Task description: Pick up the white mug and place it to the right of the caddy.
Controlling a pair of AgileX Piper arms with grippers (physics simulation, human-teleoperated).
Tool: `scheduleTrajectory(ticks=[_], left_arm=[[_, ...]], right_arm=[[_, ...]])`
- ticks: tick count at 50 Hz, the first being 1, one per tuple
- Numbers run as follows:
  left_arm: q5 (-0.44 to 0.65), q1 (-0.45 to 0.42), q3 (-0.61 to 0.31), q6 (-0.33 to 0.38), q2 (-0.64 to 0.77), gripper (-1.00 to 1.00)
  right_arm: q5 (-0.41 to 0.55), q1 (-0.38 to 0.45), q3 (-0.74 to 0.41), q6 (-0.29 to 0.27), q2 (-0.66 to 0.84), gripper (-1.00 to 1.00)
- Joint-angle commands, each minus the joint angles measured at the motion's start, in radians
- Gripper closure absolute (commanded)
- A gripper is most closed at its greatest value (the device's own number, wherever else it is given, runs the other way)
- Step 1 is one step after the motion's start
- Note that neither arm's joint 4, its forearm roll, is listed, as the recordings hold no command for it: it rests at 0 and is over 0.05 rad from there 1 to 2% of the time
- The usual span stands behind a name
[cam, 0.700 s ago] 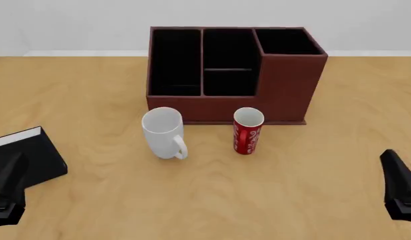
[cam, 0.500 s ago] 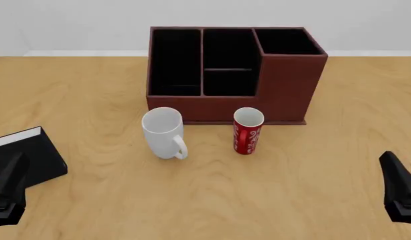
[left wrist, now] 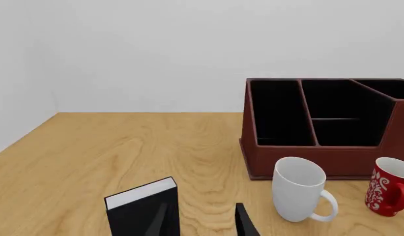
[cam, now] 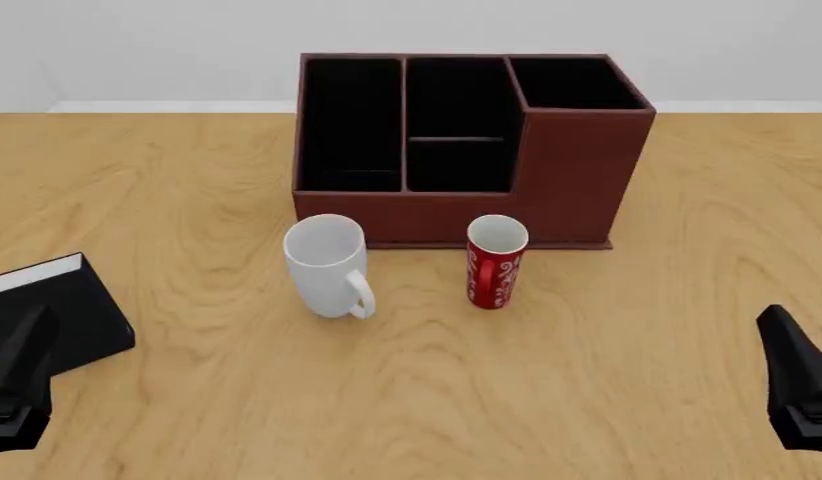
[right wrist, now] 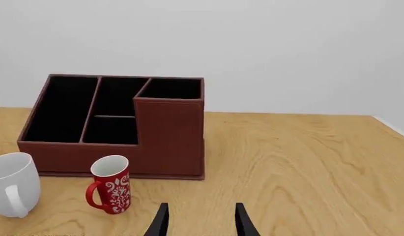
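Nearest the camera, at the table's (cam: 625,330) front corners, the left gripper (cam: 14,385) and the right gripper (cam: 801,395) hang low with their fingers parted and nothing between them, the left one just in front of the small black box with a white edge (cam: 54,310). Farther forward, near the middle, the white mug (cam: 327,264) stands upright with its handle turned toward the camera, apart from the red cup (cam: 495,259) to its right. Behind both, close to them, sits the caddy (cam: 571,175), its black-lined compartments open and the wood to its right bare.
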Motion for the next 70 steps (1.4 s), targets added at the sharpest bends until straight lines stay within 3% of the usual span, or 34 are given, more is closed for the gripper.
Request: scheduleTrajectory(ticks=[1, 6, 19, 34, 55, 70], left_arm=[[0.0, 0.0, 0.0, 0.0, 0.0, -1.0], [0.0, 0.0, 0.0, 0.0, 0.0, -1.0], [0.0, 0.0, 0.0, 0.0, 0.0, -1.0], [0.0, 0.0, 0.0, 0.0, 0.0, -1.0], [0.0, 0.0, 0.0, 0.0, 0.0, -1.0], [0.0, 0.0, 0.0, 0.0, 0.0, -1.0]], right_arm=[[0.0, 0.027, -0.012, -0.013, -0.014, -1.0], [0.145, 0.046, -0.163, -0.036, -0.014, -1.0], [0.249, 0.093, -0.272, -0.061, -0.012, -1.0], [0.222, 0.205, -0.437, -0.129, 0.23, -1.0], [0.235, 0.365, -0.624, -0.26, 0.446, -1.0], [0.256, 0.448, -0.745, -0.296, 0.617, -1.0]])
